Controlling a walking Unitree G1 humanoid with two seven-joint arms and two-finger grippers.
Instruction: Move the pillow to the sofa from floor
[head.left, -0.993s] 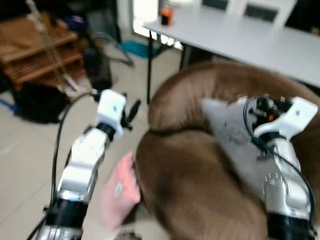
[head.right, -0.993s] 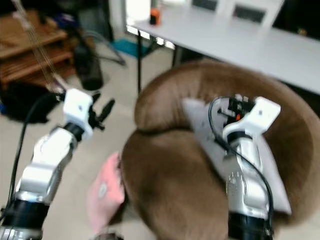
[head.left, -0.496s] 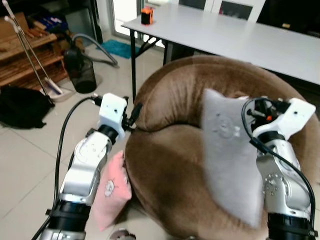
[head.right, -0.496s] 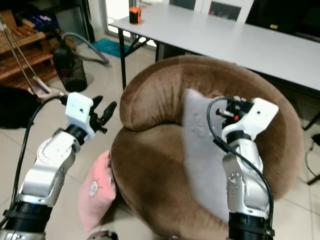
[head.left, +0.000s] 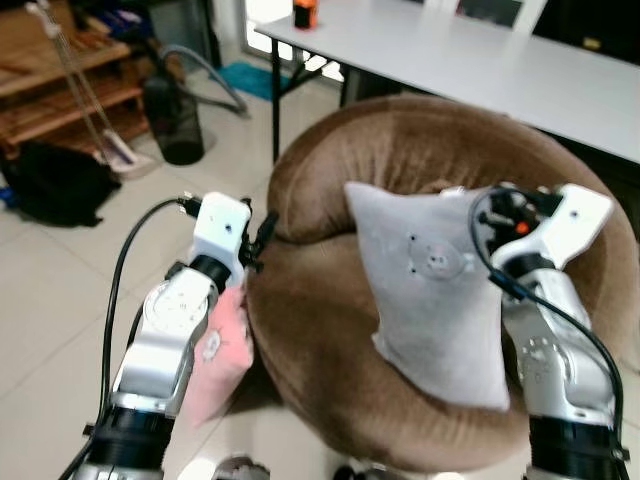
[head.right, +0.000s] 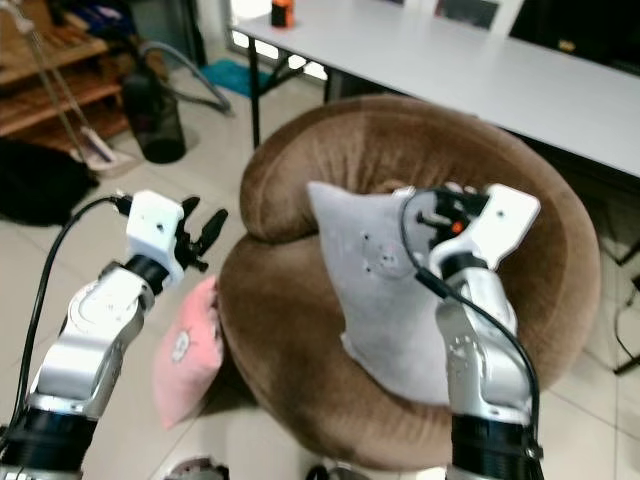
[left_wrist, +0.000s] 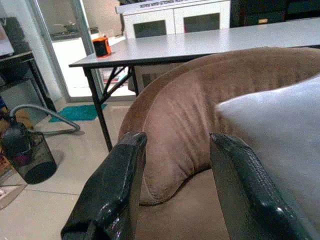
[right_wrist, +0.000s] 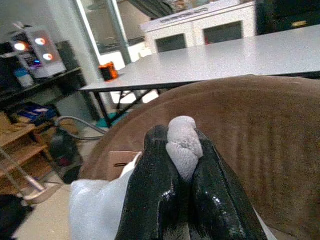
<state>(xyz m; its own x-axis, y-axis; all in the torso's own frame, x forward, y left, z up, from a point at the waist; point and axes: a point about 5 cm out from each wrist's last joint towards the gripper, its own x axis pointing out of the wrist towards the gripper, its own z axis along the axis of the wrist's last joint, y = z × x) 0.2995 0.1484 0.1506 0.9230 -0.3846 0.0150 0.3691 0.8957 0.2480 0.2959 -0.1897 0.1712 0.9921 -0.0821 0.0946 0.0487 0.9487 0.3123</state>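
Over the sofa (head.left: 330, 330) seat, the right gripper (right_wrist: 181, 165) holds the grey pillow (head.left: 430, 290) by its top corner, fingers pinched tight on the fabric; the pillow hangs tilted, its lower edge resting on the seat toward the front right edge. At the sofa's left edge, the left gripper (left_wrist: 175, 190) hovers with fingers spread wide and nothing between them. A pink pillow (head.left: 222, 350) leans against the sofa's left side on the floor (head.left: 50, 290). Behind the sofa stands a table (head.left: 480, 60).

sofa (head.left: 340, 330): brown plush cloth, soft nap | pillow (head.left: 430, 290): grey matt cloth, smooth | pink pillow (head.left: 222, 350): matt cloth | right gripper (right_wrist: 181, 165): glossy black fingers | table (head.left: 480, 60): smooth pale top | floor (head.left: 60, 300): glossy tile
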